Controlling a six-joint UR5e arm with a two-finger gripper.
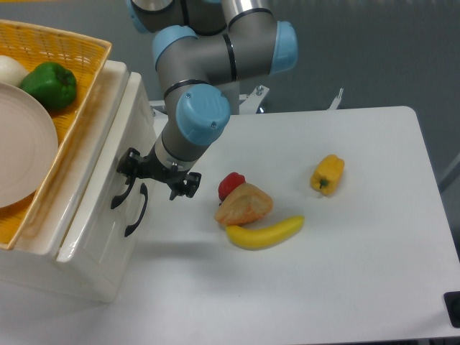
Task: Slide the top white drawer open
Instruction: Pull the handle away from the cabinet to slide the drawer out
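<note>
The white cabinet stands at the left of the table. The top white drawer has a curved black handle on its front, and it sticks out a little from the cabinet. My gripper reaches in from the right and is shut on the upper end of that handle. Just below and to the right is the lower drawer's matching black handle, which my gripper does not touch. How the fingers close around the handle is partly hidden by the gripper body.
On top of the cabinet, a yellow woven basket holds a green pepper and a pale plate. On the table lie a red pepper, a brown pastry, a banana and a yellow pepper.
</note>
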